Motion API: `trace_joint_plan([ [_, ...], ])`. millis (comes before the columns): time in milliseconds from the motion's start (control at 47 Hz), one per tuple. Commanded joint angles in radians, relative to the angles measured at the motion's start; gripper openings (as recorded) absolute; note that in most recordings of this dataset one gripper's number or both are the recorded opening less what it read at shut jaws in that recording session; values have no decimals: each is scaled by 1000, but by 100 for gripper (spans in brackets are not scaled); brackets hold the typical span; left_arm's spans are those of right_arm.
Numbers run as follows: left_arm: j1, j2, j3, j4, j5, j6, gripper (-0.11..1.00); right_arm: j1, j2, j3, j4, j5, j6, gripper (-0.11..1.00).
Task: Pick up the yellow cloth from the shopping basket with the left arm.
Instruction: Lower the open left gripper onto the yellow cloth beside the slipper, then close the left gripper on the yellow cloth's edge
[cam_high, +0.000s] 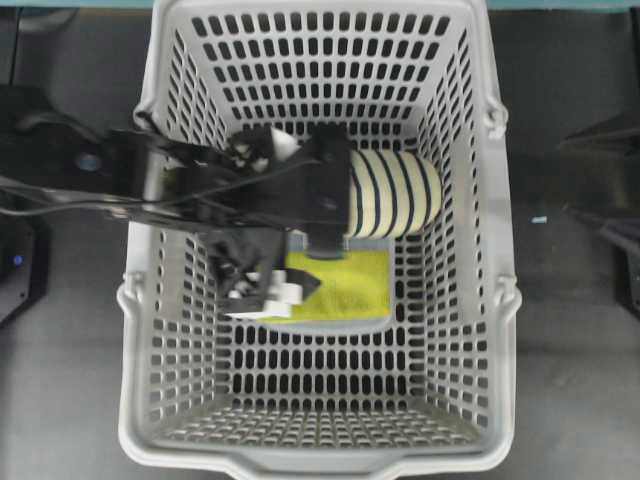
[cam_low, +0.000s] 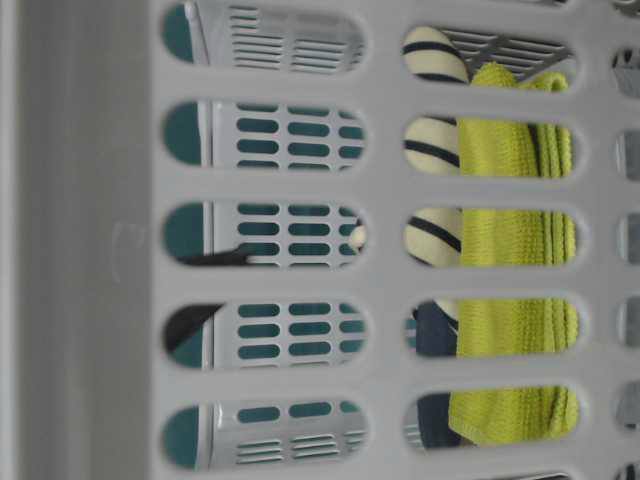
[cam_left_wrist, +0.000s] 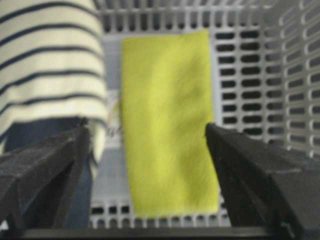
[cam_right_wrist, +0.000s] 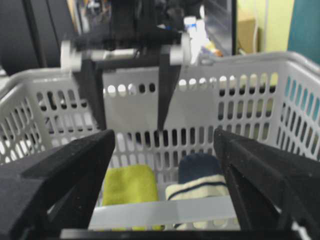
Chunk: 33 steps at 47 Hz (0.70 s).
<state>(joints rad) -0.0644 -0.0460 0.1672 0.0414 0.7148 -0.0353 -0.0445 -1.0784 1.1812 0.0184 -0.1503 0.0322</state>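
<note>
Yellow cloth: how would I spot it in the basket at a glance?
Find the grey slotted shopping basket. On its floor lies the yellow cloth, a flat, fuzzy yellow-green rectangle. Beside it is a cream-and-navy striped slipper, rounded and taller; the cloth is plain and unstriped.

A cream-and-navy striped slipper (cam_high: 395, 193) lies in a grey basket.

Light: even and bright, no glare seen.
Shadows: faint, soft.
Focus: shopping basket (cam_low: 90, 240) wall blurred at table level; both wrist views softened near the lens.
Overhead: slightly grainy.
</note>
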Motion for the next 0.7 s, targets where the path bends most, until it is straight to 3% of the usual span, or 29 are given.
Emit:
trace_joint_plan([
  [0,-2,54,-38,3,3,-2,88,-2,-2,-6,5,-3,2,76],
  [298,-12,176,-29,3,3,0,86,0,-3,2,5,6,2,76],
  [681,-14,190,43,3,2,2,86,-2,-3,5,5,6,2,76],
])
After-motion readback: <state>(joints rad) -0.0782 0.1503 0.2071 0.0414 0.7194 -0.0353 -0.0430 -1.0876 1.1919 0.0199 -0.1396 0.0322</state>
